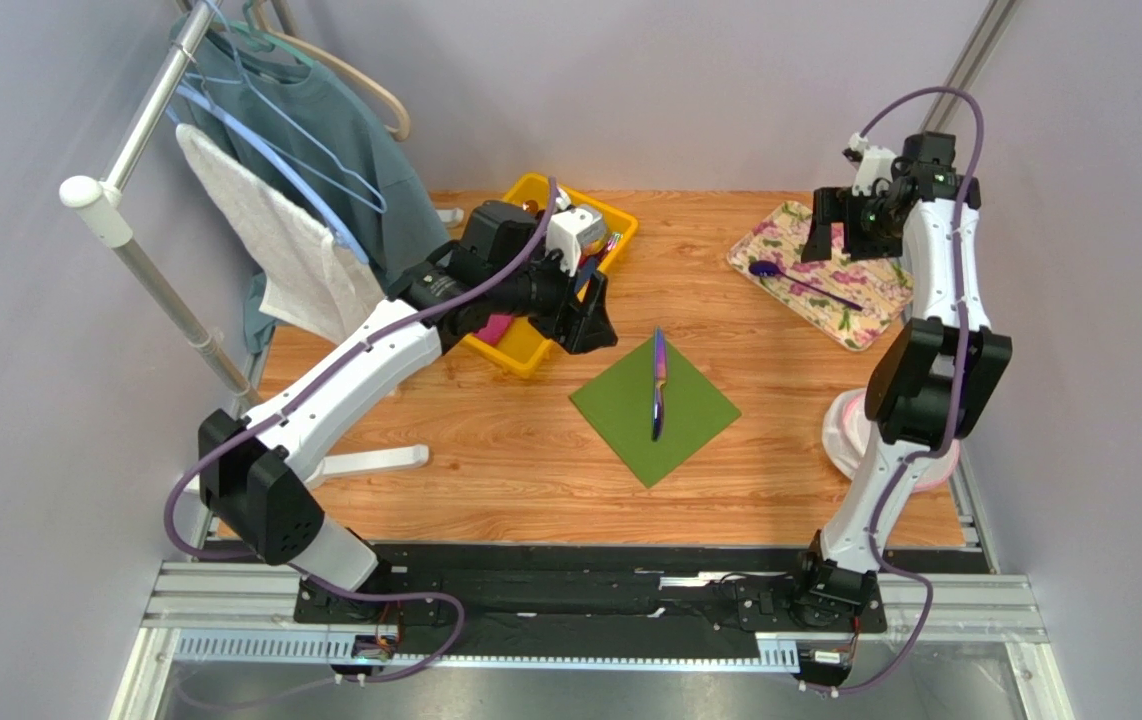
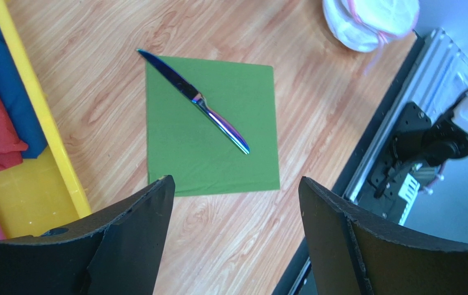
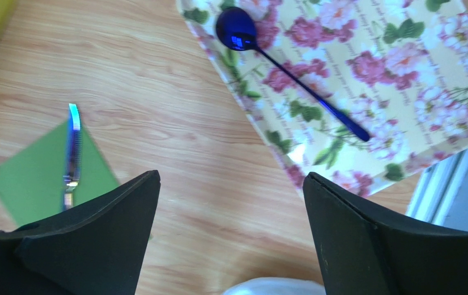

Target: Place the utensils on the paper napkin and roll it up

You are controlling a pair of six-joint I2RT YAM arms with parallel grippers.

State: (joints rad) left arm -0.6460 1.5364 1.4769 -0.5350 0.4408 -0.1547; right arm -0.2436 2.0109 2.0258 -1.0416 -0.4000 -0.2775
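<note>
Faint script on the floral mat point(image 3: 439, 74) is unreadable. 1 iridescent knife point(image 2: 194, 101) lies diagonally on the green napkin point(image 2: 242, 166), its tip just past a corner. 1 blue spoon point(image 3: 292, 80) lies on the mat. Left gripper point(image 2: 233, 187) and right gripper point(image 3: 230, 181) hang spread, holding nothing.

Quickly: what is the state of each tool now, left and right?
Left tool: open, holding nothing.
Right tool: open, holding nothing.

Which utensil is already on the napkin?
The knife, lying across the green napkin; the spoon lies on the floral mat, apart from it.
</note>
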